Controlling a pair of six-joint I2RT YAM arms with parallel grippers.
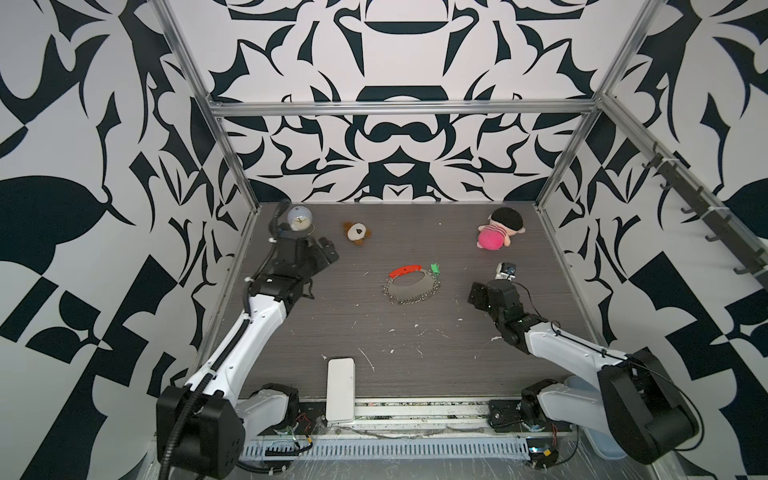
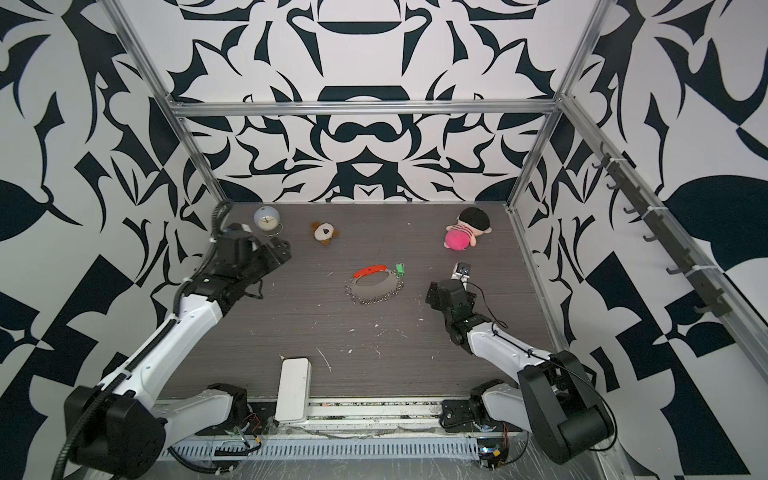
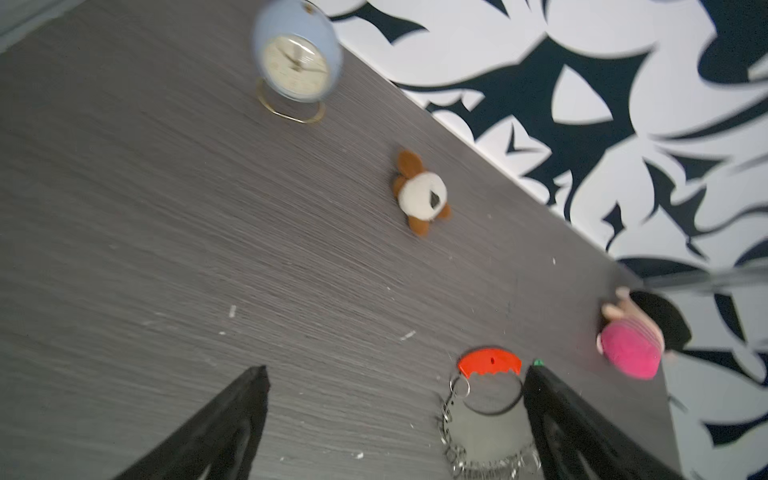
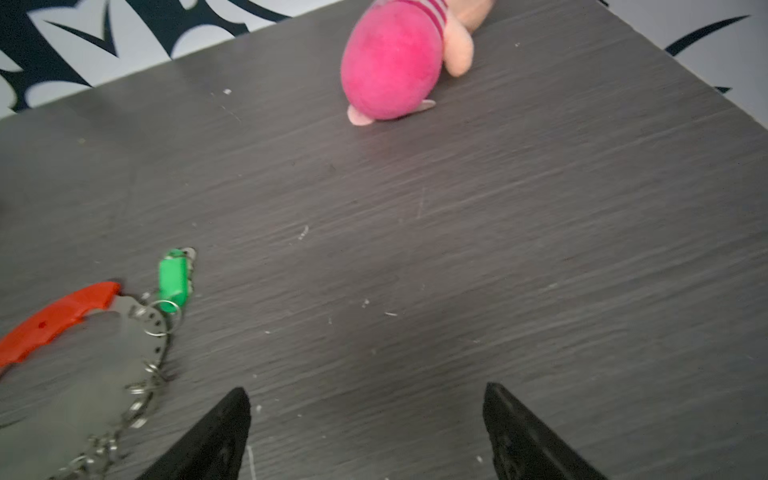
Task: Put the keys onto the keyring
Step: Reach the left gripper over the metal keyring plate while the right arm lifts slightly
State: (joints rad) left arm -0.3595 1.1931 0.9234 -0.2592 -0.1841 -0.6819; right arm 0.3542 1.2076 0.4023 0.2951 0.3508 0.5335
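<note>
While the white box lies nearest, at the bottom centre in both top views, the work sits further up the grey table. My right gripper has its fingers apart with nothing between them, only bare tabletop. My left gripper is spread wide too, and just as empty.

The keyring lies flat in the middle of the frame, a slack loop of links closed by a red-orange bar on its far side. The green key rests at the bar's right end, touching the loop. A small ring overlaps its head there, and I cannot tell whether that ring already threads it.

The risk I see is the key itself: it is small and lies flat, so my pads could slide over it or shove it along the table instead of lifting it. It also sits so tight against the chain that closing there might catch a link as well, and the loose loop would then drag and bunch up.

My right arm comes from the lower right corner, elbow folded, wrist low, fingers aimed left and up the frame, with the key off to the left of my line — I judge that I need to swing that way. My left arm climbs from the lower left and ends high at the left, well apart from the keyring, near the clock.

Beyond lie the white-and-brown plush and the pink doll.
</note>
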